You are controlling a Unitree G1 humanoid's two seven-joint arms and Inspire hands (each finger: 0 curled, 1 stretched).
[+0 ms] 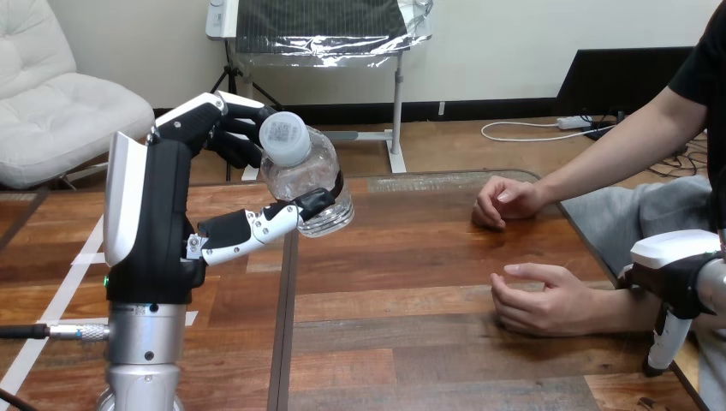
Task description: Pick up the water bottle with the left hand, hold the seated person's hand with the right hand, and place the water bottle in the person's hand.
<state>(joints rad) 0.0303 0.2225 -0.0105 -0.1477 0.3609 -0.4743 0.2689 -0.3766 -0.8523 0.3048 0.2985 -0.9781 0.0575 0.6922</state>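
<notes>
A clear water bottle (304, 175) with a white cap hangs tilted above the table's left part. My left hand (184, 184) is shut on it, with the thumb under its lower half and the fingers behind its neck. The person's nearer hand (544, 300) rests loosely curled on the table at the right, its back towards me. My right hand (672, 278) is at the right edge, against the forearm behind that hand. I cannot tell whether it grips the forearm. The bottle is well to the left of the person's hands.
The person's farther hand (505, 201) lies curled on the wooden table (402, 282) near its far right edge. A dark seam (285, 325) runs down the tabletop under the bottle.
</notes>
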